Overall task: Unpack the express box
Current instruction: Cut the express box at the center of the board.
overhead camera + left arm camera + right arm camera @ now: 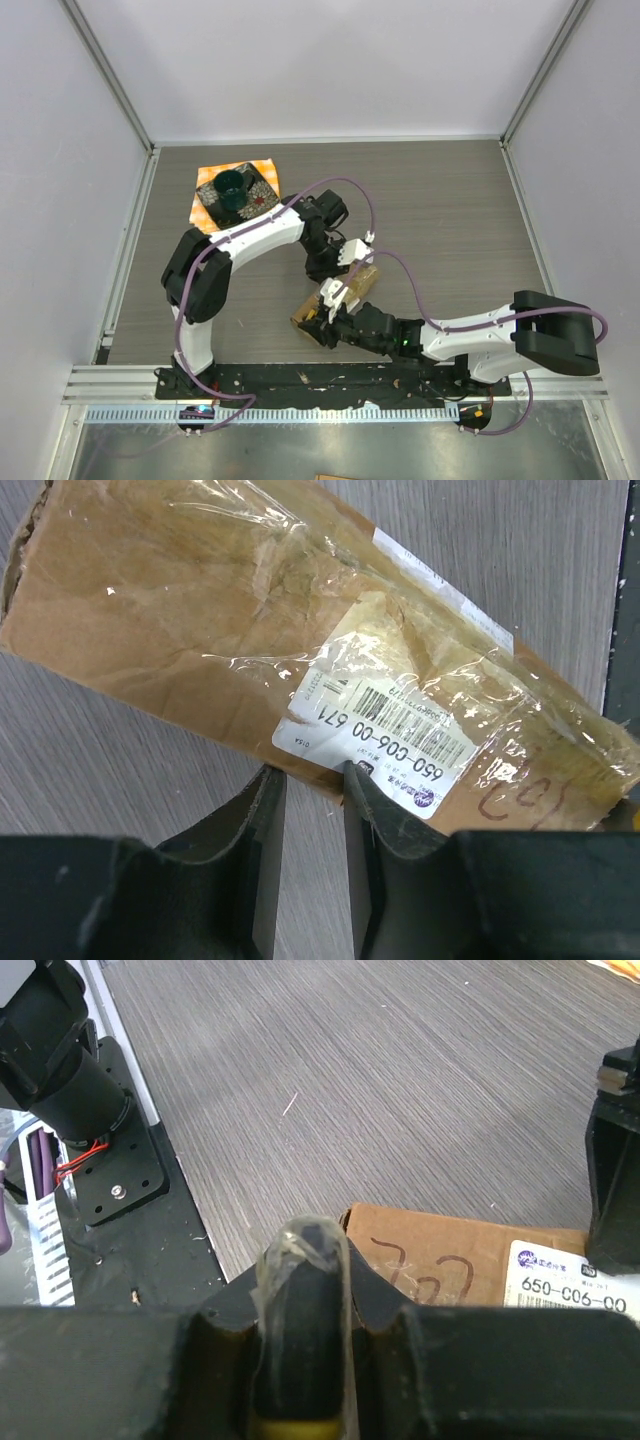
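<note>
Box: Your express box (pixel 340 297) lay flat on the counter (pixel 450 220). It was close to the near edge, about halfway along, and slanted. Its white label (pixel 385 735) faced up.
Wrapping: Shiny tape (pixel 230 540) covered the top and the box looked closed. I think your unpacking was only at its start.
Left tool: Your left tool (pixel 312 780) had its fingers close together with a thin gap, and it held nothing. The tips were right at the long edge of the box, beside the label. I think it was there to stop the box from sliding.
Right tool: Your right tool (pixel 300 1250) sat at the end of the box nearest the near edge, by the red scribble (pixel 420 1270). Its fingers were slightly apart. A bit of clear tape clung to the tip, but I cannot tell if it was pinched. I think this tool was there to pick at that end.
Dish: The dark dish on orange cloth (pixel 237 192) sat in the far left corner, well apart and out of your way.
</note>
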Robot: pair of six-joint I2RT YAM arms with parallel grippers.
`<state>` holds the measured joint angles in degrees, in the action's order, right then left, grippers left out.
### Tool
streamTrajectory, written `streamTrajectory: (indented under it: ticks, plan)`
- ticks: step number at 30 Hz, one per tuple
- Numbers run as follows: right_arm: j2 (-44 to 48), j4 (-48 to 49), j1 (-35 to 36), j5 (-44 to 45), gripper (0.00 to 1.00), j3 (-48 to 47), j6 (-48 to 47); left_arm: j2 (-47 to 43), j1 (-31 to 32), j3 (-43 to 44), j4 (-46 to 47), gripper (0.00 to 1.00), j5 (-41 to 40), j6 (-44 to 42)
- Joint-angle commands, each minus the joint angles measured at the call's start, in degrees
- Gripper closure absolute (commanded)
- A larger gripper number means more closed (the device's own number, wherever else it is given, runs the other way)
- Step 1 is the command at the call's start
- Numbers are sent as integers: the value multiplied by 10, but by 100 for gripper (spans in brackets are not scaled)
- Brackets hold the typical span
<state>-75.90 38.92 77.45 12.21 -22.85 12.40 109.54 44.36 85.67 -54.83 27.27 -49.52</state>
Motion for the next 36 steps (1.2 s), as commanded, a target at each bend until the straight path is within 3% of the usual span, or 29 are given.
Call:
streamTrajectory:
  ticks: [1,4,7,8,10,21,31,36]
  plan:
    - [-23,-168,11,-16,99,20,7,33,-53,20,-16,74,-65,4]
    - [-16,-169,11,8,99,13,-10,23,-81,43,-62,67,-26,13]
    - [-23,-172,9,16,99,0,-18,4,-103,59,-92,48,26,35]
    - [-27,-171,9,17,99,-5,-16,-3,-104,57,-98,26,35,38]
    - [-31,-167,10,17,99,-8,-15,-23,-102,47,-85,2,56,51]
    - [-76,-117,2,1,99,-25,-28,-95,-67,-38,131,0,-34,226]
    - [-76,-115,-23,-18,99,-27,-39,-134,-21,-97,115,0,-47,222]
    - [-76,-117,-26,-17,99,-19,-38,-157,-2,-86,92,0,-28,222]
